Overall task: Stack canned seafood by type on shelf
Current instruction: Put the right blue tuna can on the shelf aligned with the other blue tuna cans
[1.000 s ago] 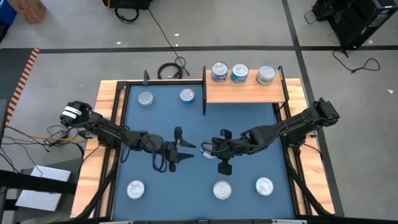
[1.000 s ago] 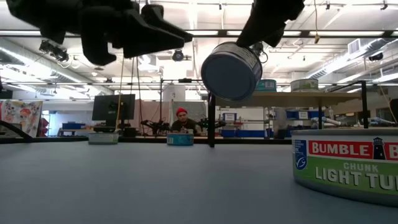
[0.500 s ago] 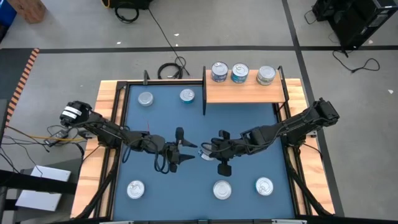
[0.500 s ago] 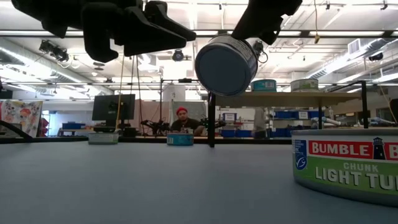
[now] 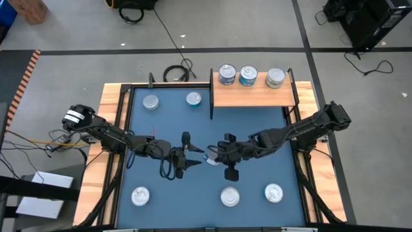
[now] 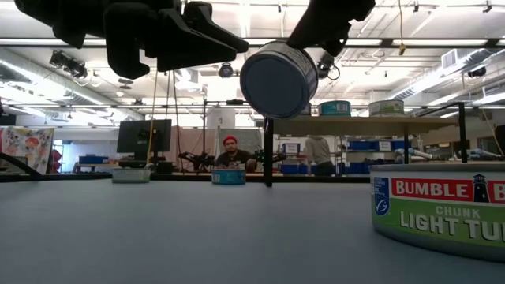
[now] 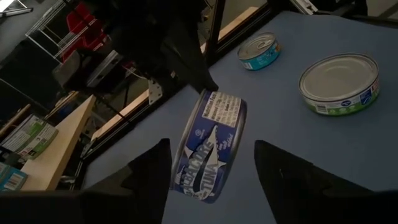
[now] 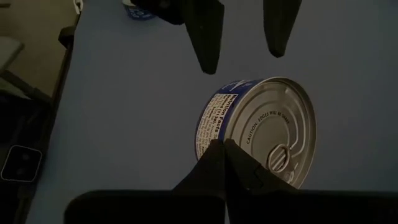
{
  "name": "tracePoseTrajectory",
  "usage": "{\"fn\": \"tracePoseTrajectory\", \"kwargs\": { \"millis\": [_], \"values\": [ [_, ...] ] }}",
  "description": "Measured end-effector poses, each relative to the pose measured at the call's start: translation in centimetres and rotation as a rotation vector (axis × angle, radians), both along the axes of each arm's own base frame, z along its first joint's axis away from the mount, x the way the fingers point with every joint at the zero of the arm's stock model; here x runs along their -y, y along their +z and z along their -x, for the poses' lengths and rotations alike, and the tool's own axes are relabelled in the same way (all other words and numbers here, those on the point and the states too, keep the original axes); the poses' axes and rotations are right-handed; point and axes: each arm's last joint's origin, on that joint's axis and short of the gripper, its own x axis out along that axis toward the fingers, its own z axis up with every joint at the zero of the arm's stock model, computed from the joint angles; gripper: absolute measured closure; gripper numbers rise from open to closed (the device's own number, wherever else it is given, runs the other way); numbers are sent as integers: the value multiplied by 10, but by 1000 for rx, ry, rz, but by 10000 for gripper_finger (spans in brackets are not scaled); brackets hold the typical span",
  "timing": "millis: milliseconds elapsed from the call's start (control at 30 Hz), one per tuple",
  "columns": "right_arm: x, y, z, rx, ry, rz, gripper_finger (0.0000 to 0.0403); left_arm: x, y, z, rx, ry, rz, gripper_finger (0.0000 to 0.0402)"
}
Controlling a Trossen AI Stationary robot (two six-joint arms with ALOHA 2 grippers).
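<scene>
The short round tin with the blue and white label and shiny silver pull-tab top (image 8: 258,134) hangs tipped on its edge in the air over the middle of the blue mat (image 5: 251,122), well short of the light wooden shelf board with thin black posts (image 5: 254,96).

Three tins (image 5: 248,76) already stand in a row along the far edge of that shelf, side by side and none on top of another, so by my reckoning the stacking has scarcely begun. Five more wait on the mat: two silver-topped ones (image 5: 151,102) just off the shelf's left end, and three (image 5: 230,196) along the mat's near edge, well apart from the shelf. One of those shows a green and red tuna label (image 6: 442,209) close up in the low view. So most of the work is left: the lifted tin has to reach the shelf, then the five loose ones, and all need sorting by kind.

The right gripper (image 8: 225,155) has its fingers pressed together on the rim of the lifted tin, pinching it at the edge.

The left gripper (image 7: 211,168) faces it, on the side of the tin away from the shelf, fingers spread wide to either side of the tin's label without touching it, holding nothing. It looks like a hand-over in the making.
</scene>
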Motion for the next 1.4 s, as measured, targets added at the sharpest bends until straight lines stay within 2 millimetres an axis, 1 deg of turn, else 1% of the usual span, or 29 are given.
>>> {"fn": "tracePoseTrajectory", "kwargs": {
  "millis": [267, 500, 667, 1133, 1233, 1333, 1400],
  "values": [
    [3, 2, -3, 14, 28, -34, 403, 0, 0, 0, 0, 0, 0, 169],
    [8, 2, -5, 27, 37, -14, 403, 0, -1, 0, -7, -14, 5, 169],
    [11, 4, -7, 45, 54, -32, 403, 0, -1, 0, -9, -10, 4, 169],
    [10, 5, -8, 56, 69, -50, 403, 0, -1, 0, -6, 20, 17, 169],
    [9, 0, -11, 50, 69, -49, 403, -1, -3, 1, -27, 21, 12, 169],
    [8, -11, -18, 26, 70, -45, 403, -2, -5, 1, -55, 31, 10, 169],
    [6, -23, -22, -8, 75, -43, 403, -2, -7, 2, -67, 40, 24, 169]
  ]
}}
